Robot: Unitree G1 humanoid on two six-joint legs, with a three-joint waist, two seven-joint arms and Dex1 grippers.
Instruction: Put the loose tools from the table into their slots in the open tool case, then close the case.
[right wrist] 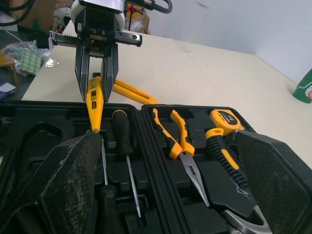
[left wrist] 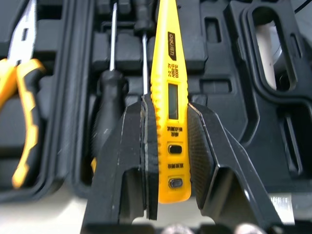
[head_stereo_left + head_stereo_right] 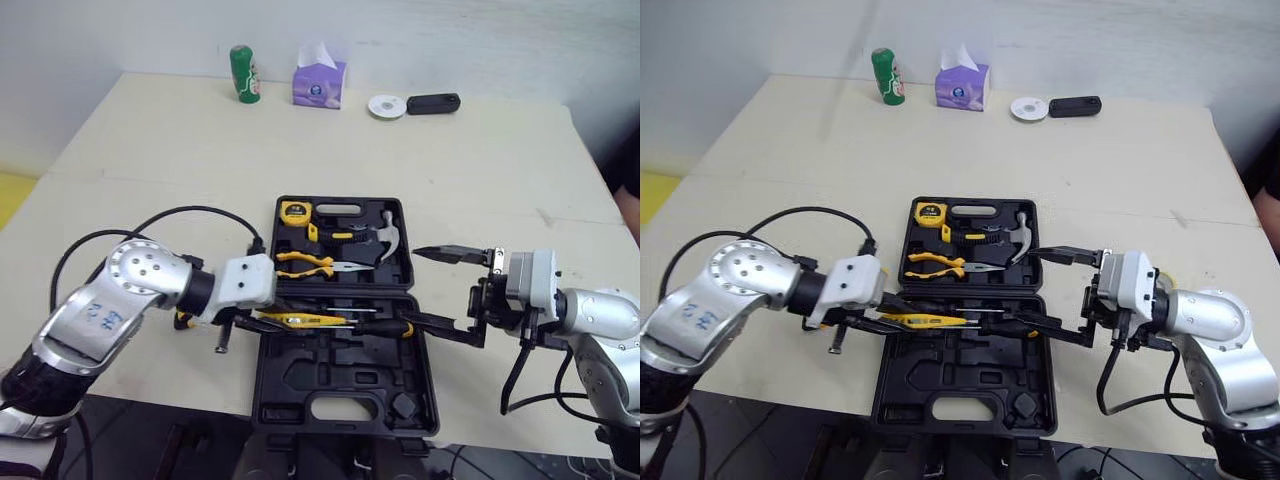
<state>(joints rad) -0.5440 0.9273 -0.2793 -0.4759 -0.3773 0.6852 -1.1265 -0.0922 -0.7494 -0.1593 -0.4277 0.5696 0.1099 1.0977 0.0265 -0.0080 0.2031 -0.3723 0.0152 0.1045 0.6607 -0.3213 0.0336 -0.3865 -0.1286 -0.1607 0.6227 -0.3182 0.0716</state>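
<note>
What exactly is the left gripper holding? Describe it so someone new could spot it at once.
Find the open black tool case at the near middle of the table; the left gripper reaches in over its left edge. In its jaws is the voltage tester: a slim all-yellow body with a display window and two buttons, unlike the black-handled screwdriver alongside.

Table, open tool case near front, green can, tissue box (purple), white disc at back.
</note>
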